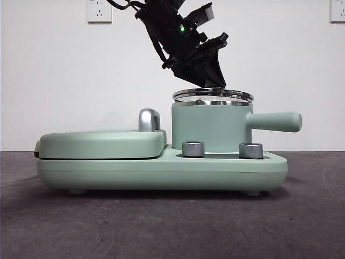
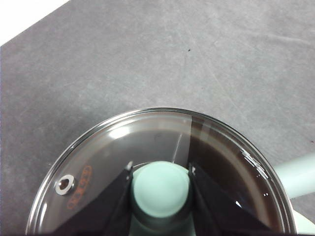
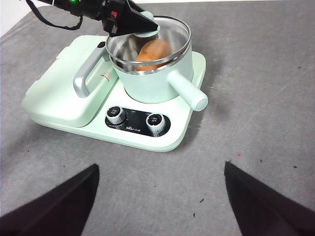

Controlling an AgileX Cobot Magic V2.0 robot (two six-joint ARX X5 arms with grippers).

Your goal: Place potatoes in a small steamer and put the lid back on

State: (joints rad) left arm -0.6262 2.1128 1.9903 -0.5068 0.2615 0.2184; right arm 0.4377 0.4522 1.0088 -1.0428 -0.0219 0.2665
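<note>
The small steamer (image 1: 210, 127) stands on the right half of a mint-green cooker base (image 1: 161, 172), its side handle (image 1: 275, 122) pointing right. The right wrist view shows the steamer (image 3: 152, 81) with the orange-brown potato (image 3: 153, 51) inside. My left gripper (image 1: 213, 81) comes down from above, shut on the lid's mint-green knob (image 2: 161, 189). It holds the glass lid (image 1: 213, 95) level, right over the steamer's steel rim; I cannot tell whether they touch. The lid's glass (image 2: 147, 142) fills the lower part of the left wrist view. My right gripper (image 3: 160, 166) is open and empty, well back from the cooker.
The flat griddle cover (image 1: 102, 143) with a chrome handle (image 1: 149, 120) takes up the cooker's left half. Two steel dials (image 1: 193, 149) (image 1: 250, 150) sit on the cooker's front. The cooker stands on a dark grey table (image 1: 172, 226) before a white wall.
</note>
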